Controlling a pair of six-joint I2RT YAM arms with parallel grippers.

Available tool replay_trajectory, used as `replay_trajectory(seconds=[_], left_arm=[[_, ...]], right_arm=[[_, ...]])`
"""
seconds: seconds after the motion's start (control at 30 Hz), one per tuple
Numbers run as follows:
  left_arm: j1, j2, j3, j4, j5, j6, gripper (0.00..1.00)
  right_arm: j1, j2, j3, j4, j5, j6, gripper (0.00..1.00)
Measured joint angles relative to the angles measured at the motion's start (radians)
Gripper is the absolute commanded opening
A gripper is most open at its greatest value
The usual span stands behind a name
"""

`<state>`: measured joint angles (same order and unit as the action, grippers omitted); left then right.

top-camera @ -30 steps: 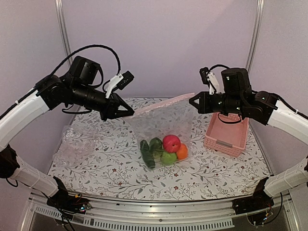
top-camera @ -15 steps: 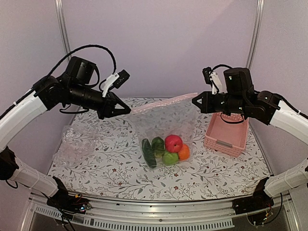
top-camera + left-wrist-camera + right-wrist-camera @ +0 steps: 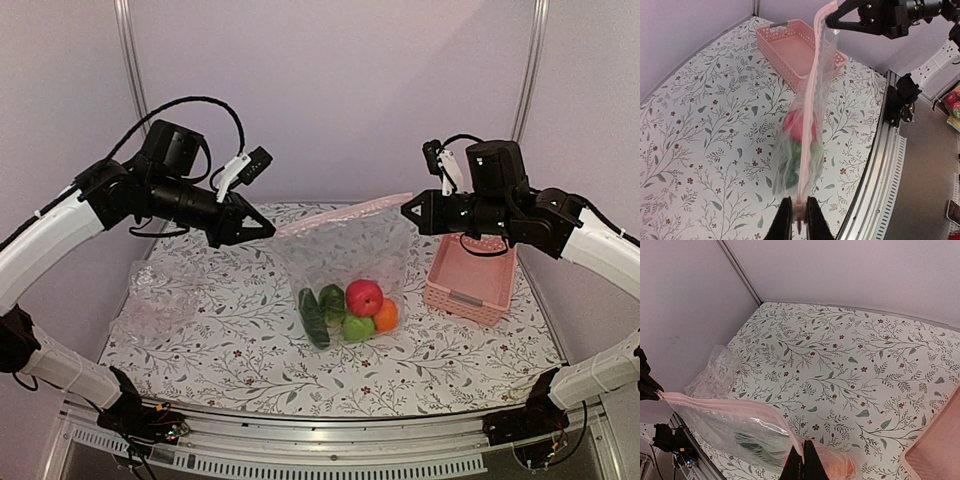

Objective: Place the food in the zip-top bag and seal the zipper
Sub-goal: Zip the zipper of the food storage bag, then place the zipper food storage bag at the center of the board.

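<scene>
1. Hanging between the two arms: thin, glossy, see-through plastic zip-top bag [image 3: 345, 250], stretched over the middle of the floral-printed table [image 3: 220, 345]. Its lower end sags to table level; whether it touches the cloth cannot be told.
2. Contents of the bag, all five bunched at its bottom:
   - round red apple [image 3: 364, 297], uppermost;
   - round green apple [image 3: 356, 328], just beneath it;
   - round orange [image 3: 385, 316], at the right, touching both apples;
   - green-orange mango [image 3: 330, 299], left of the red apple;
   - long dark green cucumber [image 3: 313, 320], leftmost and tilted.
3. Narrow pale pink press-seal zipper [image 3: 340, 213]: runs along the bag's top edge as one taut line from gripper to gripper, its right end slightly higher.
4. Left gripper [image 3: 799, 220]: jaws clamped on the left end of the zipper.
5. Right gripper [image 3: 801, 462]: jaws pinched together on the right end of the zipper.
6. Pink slatted plastic basket [image 3: 472, 278]: stands on the table at the right, beside the bag and under the right arm.
7. Hazy whitish crumpled plastic film [image 3: 160, 300]: lies on the table at the left, apart from the bag.
</scene>
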<state>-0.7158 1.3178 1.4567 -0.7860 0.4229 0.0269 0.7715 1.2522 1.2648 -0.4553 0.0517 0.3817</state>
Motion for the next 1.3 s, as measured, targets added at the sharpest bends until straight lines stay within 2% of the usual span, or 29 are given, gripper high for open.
replay_trajectory(seconds=[0.1,0.17,0.23,0.3,0.33,0.43,0.53,0.57,0.67,1.07,1.3], left_arm=[[0.003,0.025,-0.007,0.014,0.003,-0.009,0.00],[0.005,0.040,-0.009,0.025,0.002,-0.015,0.00],[0.008,0.053,-0.011,0.039,-0.008,-0.027,0.01],[0.013,0.063,-0.011,0.053,-0.021,-0.040,0.25],[0.017,0.065,-0.013,0.060,-0.027,-0.045,0.38],[0.031,0.067,-0.027,0.084,-0.040,-0.062,0.73],[0.042,0.065,-0.051,0.111,-0.048,-0.082,0.92],[0.044,0.064,-0.061,0.117,-0.051,-0.089,0.95],[0.053,0.045,-0.091,0.128,-0.071,-0.101,0.99],[0.180,-0.160,-0.298,0.243,-0.177,-0.218,1.00],[0.287,-0.215,-0.460,0.330,-0.324,-0.328,1.00]], right_arm=[[-0.007,0.008,0.000,-0.004,0.000,0.000,0.00],[-0.012,0.021,0.001,-0.008,0.000,0.000,0.04],[-0.013,0.031,0.001,-0.009,-0.001,0.004,0.16],[-0.013,0.039,0.002,-0.011,-0.002,-0.003,0.36],[-0.013,0.042,0.004,-0.014,-0.002,0.003,0.51],[-0.013,0.045,0.006,-0.019,-0.006,0.006,0.76],[-0.014,0.045,0.006,-0.023,-0.006,-0.003,0.93],[-0.014,0.045,0.006,-0.026,-0.005,-0.003,0.96],[-0.013,0.045,0.008,-0.040,0.003,-0.004,0.99],[-0.022,0.047,0.019,-0.074,0.072,-0.012,0.99],[-0.126,0.070,-0.034,-0.029,0.062,-0.002,0.99]])
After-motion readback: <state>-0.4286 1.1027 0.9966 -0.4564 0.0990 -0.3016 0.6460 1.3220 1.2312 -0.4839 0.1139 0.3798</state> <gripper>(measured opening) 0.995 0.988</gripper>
